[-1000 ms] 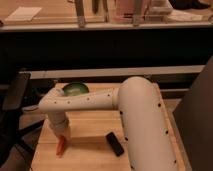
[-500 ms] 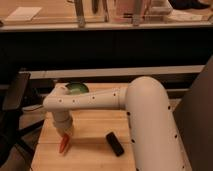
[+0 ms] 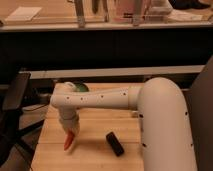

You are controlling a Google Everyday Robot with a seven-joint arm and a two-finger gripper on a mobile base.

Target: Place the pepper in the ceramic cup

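Note:
My gripper (image 3: 70, 140) points down over the left part of the wooden table (image 3: 95, 155), at the end of the white arm (image 3: 100, 100) that reaches left across the view. It is slightly open around the orange-red pepper (image 3: 67, 142), which hangs tip down between the fingers, just above the tabletop. The white ceramic cup does not show; it may be hidden behind the arm.
A green bowl (image 3: 80, 88) sits at the back of the table, partly behind the arm. A black rectangular block (image 3: 115, 143) lies on the table to the right of the gripper. A dark chair (image 3: 15, 100) stands off the table's left edge.
The gripper with the pepper has shifted a little to the right and toward the table's middle. The block and the bowl have not moved.

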